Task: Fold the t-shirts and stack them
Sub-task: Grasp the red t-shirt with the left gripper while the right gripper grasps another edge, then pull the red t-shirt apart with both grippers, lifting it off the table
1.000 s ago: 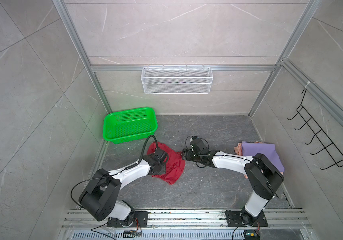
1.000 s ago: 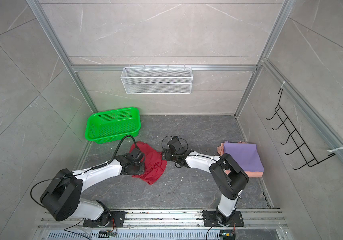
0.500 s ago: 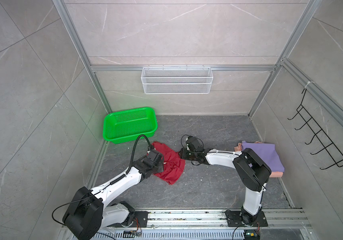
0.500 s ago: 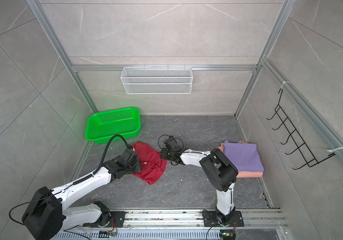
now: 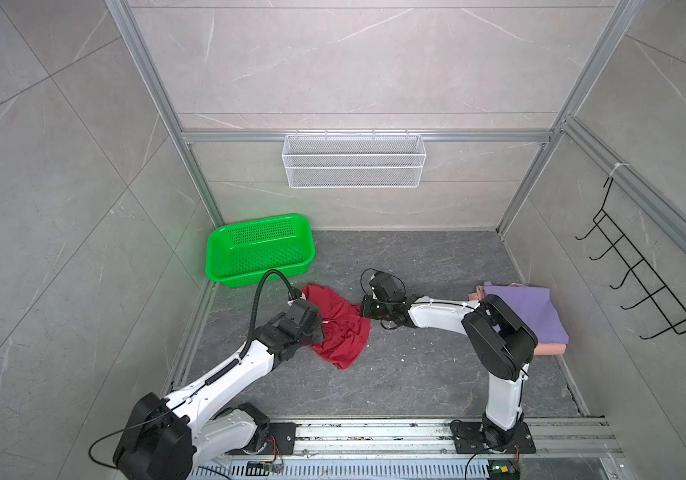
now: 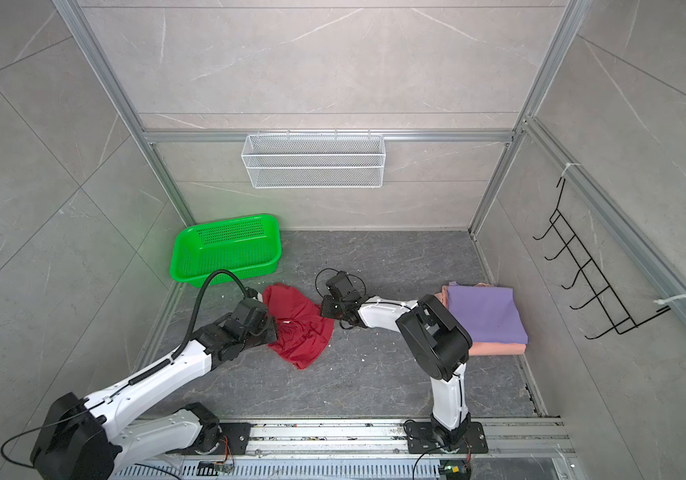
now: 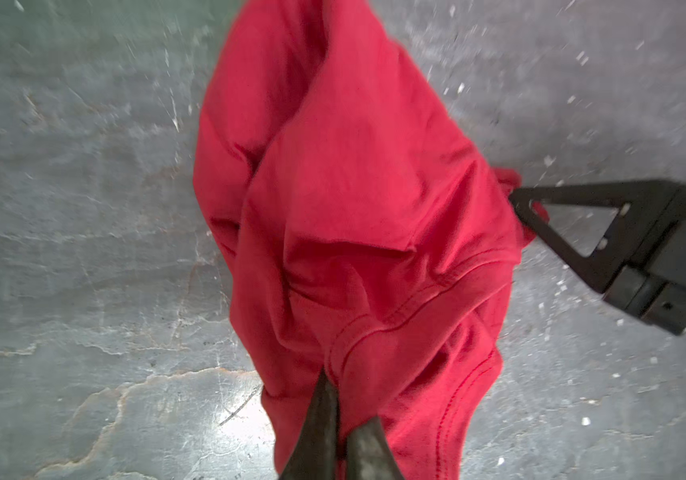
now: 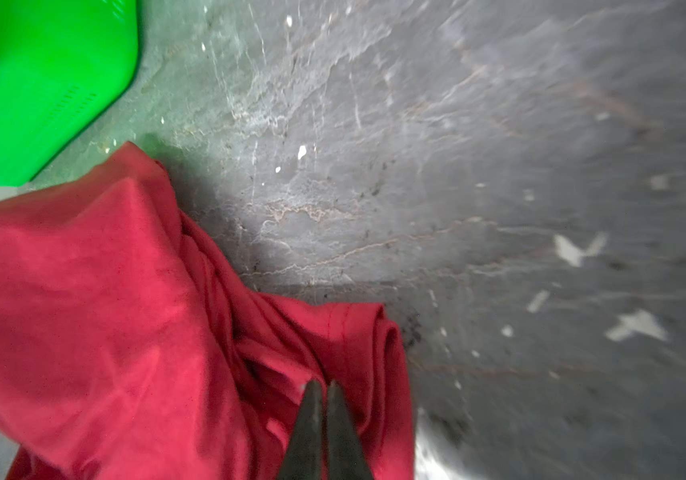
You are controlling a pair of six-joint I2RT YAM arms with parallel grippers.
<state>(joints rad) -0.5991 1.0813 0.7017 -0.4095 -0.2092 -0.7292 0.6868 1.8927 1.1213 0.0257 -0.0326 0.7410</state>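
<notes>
Two shirts stacked, one to go
The lavender shirt [image 5: 528,311] lies folded on the pink shirt [image 5: 549,350] at the table [image 5: 416,374] edge. The red shirt [image 5: 339,328] sits crumpled mid-table, with left hand [image 7: 335,399] and right hand [image 8: 321,386] each pinching its cloth, not yet folded.

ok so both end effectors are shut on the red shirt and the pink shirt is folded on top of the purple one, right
Not quite: the lavender-purple t-shirt lies on top of the salmon-pink t-shirt, as both top views show. The rest holds: the left end effector and the right end effector are each shut on the dark red t-shirt.
</notes>
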